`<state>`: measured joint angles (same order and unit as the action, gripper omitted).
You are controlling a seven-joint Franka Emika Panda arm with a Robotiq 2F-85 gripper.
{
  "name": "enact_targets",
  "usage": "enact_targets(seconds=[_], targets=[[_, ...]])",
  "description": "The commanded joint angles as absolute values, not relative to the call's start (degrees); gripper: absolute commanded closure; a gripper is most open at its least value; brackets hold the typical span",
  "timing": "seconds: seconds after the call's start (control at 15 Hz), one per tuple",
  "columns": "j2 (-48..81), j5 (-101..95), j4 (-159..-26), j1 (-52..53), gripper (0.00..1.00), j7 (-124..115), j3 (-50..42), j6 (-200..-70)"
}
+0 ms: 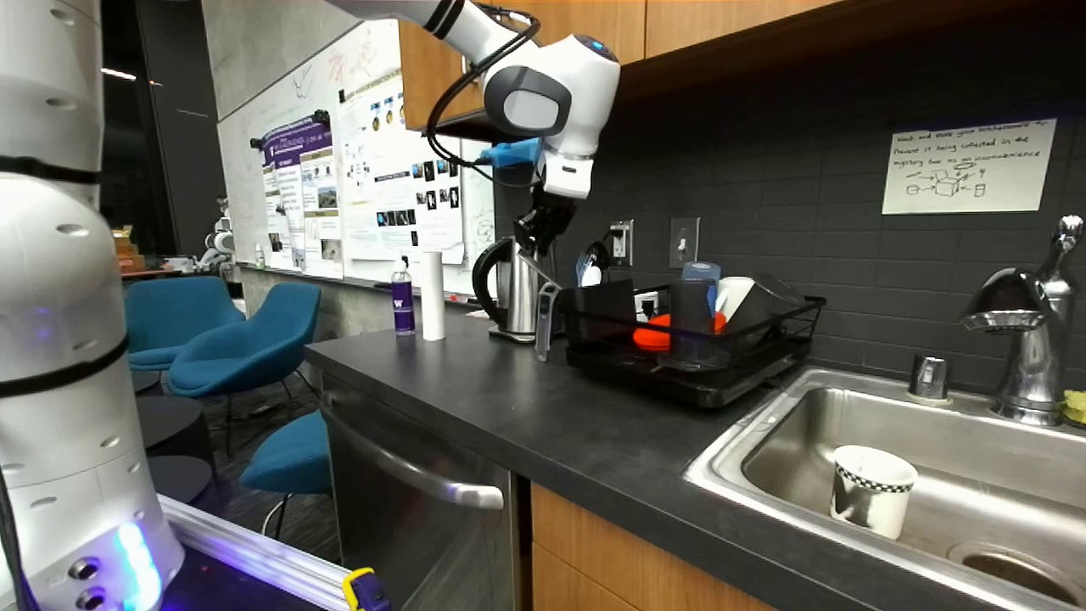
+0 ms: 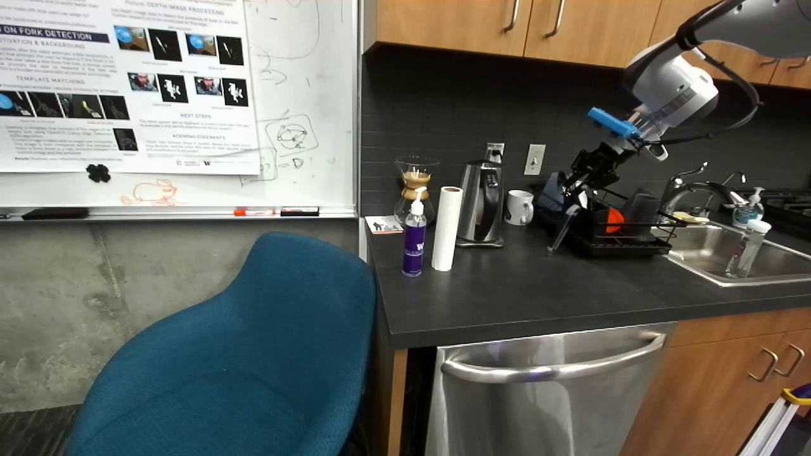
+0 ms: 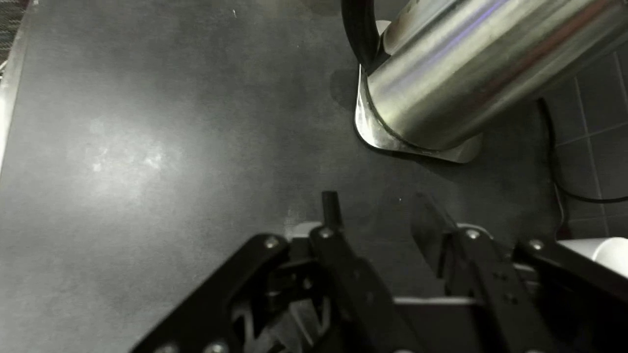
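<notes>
In the wrist view the end effector (image 3: 379, 211) is released, its jaws standing apart and the tabletop (image 3: 196, 157) showing between them. A grasp appears already made; the jaws are now opening. In an exterior view a translucent, stick-like utensil (image 1: 545, 327) sits at six o'clock from it, just beside the dish rack (image 1: 708, 393), on its nine o'clock side; whether the end effector touches either is hard to tell. The kettle (image 3: 456, 78), at one o'clock in the wrist view, stands seated on its base (image 3: 369, 128).
</notes>
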<state>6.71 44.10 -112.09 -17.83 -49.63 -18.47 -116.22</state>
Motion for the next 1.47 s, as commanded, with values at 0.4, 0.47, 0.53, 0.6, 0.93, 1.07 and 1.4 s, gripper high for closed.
enact_targets(seconds=[0.4,0.47,0.53,0.6,0.93,1.07,1.4], targets=[[6.04,44.32,-111.98,-17.65,0.00,-47.03,-17.82,-113.39],[5.06,43.76,-112.87,-17.28,0.00,-43.19,-17.35,-113.58],[4.42,43.56,-113.40,-16.97,0.00,-40.20,-17.02,-113.79],[3.75,42.87,-113.96,-16.55,0.00,-37.90,-16.70,-114.46],[0.37,37.92,-115.49,-15.17,0.00,-26.94,-15.42,-113.45],[-1.14,34.53,-116.22,-14.57,0.00,-23.57,-14.82,-112.86],[-5.63,25.77,-120.03,-12.17,0.00,-17.10,-12.13,-113.41]])
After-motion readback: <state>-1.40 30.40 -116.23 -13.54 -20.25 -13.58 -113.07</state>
